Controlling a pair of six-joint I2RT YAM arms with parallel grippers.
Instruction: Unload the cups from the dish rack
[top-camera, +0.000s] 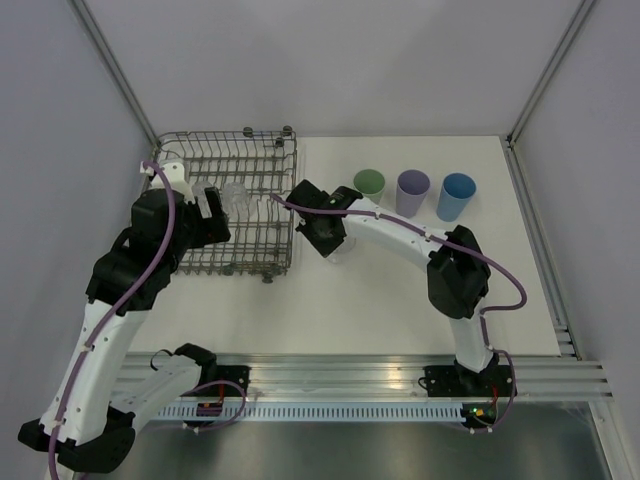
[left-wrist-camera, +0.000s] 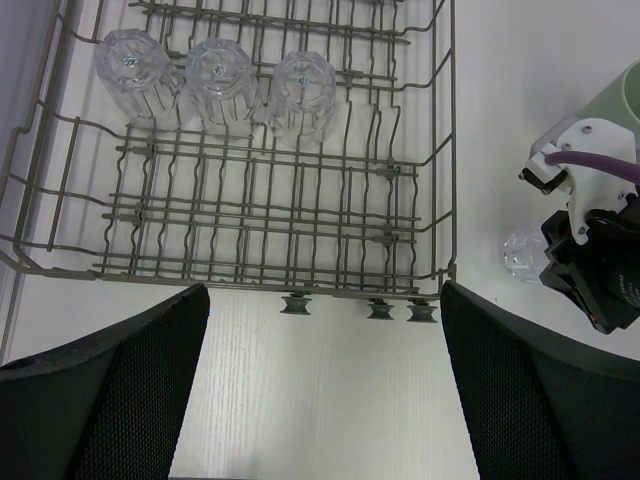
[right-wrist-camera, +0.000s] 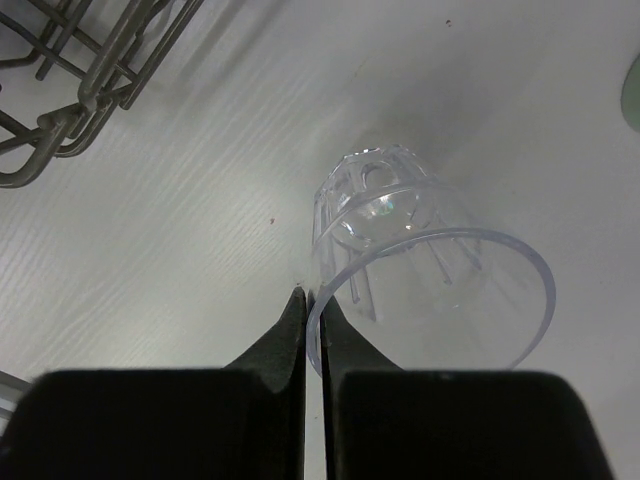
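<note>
My right gripper (right-wrist-camera: 308, 300) pinched the rim of a clear cup (right-wrist-camera: 400, 230) standing mouth up beside the dish rack (left-wrist-camera: 250, 215) in the counter's far left corner.

Wire dish rack (top-camera: 255, 165), far-left corner, holds three inverted clear cups (left-wrist-camera: 222, 85). A fourth clear cup (right-wrist-camera: 420, 260) stands beside it, and three upright opaque cups (top-camera: 412, 190) line the far edge.

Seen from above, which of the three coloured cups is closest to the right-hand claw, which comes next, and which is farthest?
From the right gripper, in the top view:
1. green cup, left end of the row, nearest.
2. lavender cup, in the middle.
3. blue cup, right end, farthest.
</note>
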